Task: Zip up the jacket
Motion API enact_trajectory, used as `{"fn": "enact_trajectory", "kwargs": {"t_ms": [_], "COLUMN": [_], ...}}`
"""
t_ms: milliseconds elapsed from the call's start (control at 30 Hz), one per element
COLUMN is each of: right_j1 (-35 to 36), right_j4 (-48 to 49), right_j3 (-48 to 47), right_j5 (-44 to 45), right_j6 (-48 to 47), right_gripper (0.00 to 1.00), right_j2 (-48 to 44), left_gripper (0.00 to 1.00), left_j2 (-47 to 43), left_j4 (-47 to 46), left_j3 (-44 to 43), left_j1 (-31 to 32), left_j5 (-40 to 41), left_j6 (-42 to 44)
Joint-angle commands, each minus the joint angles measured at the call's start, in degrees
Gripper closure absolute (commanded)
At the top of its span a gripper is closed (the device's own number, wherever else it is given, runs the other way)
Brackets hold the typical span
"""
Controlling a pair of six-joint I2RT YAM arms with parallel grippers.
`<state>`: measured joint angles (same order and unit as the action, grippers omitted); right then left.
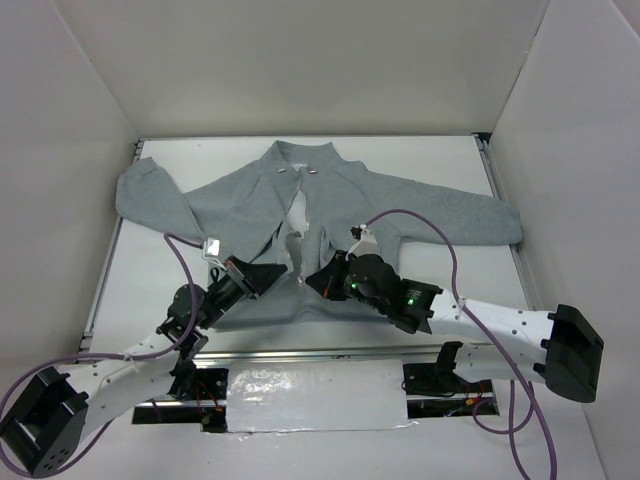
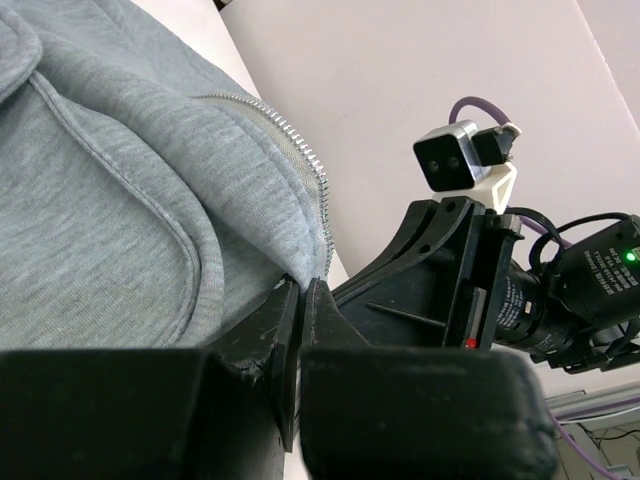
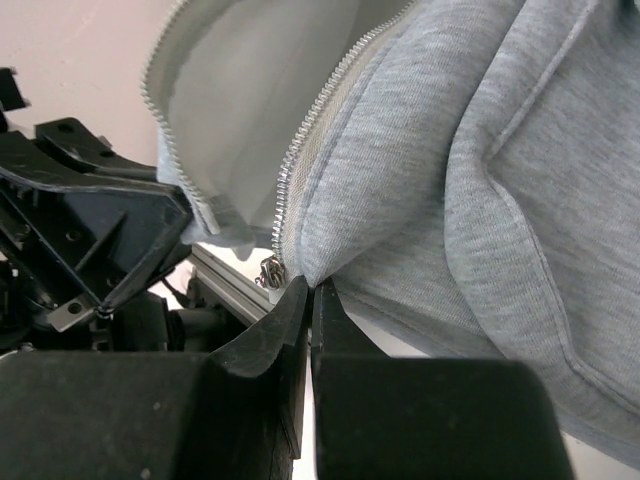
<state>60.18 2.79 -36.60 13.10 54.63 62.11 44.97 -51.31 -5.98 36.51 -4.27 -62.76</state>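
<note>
A small light-grey fleece jacket [image 1: 250, 205] with a soft, faintly heathered knit lies flat on the white desk [image 1: 440, 165]. Its stand-up collar is at the far side, its long sleeves are spread to both sides, and its hem is towards the arms. The front gapes open down the middle, showing a paler lining.

The left gripper [image 1: 283, 272] is narrowed to a slit, its black fingers pinching the bottom corner of one front panel. In the left wrist view, a row of pale silvery zipper teeth [image 2: 305, 150] runs down that rolled edge to the pinch. A raised curved pocket seam [image 2: 150, 210] crosses the fleece beside it.

The right gripper [image 1: 310, 280] is likewise almost closed and nips the opposite panel's lower corner. A small metal slider [image 3: 270, 270] sits just beside its fingertips at the foot of the teeth.
</note>
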Motion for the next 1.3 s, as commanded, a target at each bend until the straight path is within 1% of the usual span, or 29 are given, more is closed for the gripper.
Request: {"fn": "enact_trajectory", "kwargs": {"t_ms": [0, 167, 367, 1000, 1267], "right_j1": [0.64, 0.64, 0.64, 0.64, 0.64], "right_j4": [5.39, 6.70, 6.09, 6.97, 7.23], "right_j3": [-0.67, 0.12, 0.04, 1.00, 0.92], "right_j5": [-0.01, -0.45, -0.10, 1.05, 0.87], "right_j6": [0.21, -0.40, -0.75, -0.75, -1.11], "right_gripper": [1.00, 1.00, 1.00, 1.00, 1.00], "right_j2": [-0.23, -0.76, -1.20, -3.04, -2.96], "left_gripper": [1.00, 1.00, 1.00, 1.00, 1.00], "left_j2": [0.73, 2.57, 5.04, 1.96, 3.02], "left_j4": [-7.75, -8.98, -11.18, -7.67, -8.19], "left_j3": [0.09, -0.17, -0.53, 0.44, 0.27], "left_j1": [0.93, 1.72, 2.34, 3.57, 3.92], "left_j5": [1.11, 1.55, 1.02, 3.48, 3.39], "left_j6": [-0.52, -0.34, -0.52, 0.18, 0.10]}}
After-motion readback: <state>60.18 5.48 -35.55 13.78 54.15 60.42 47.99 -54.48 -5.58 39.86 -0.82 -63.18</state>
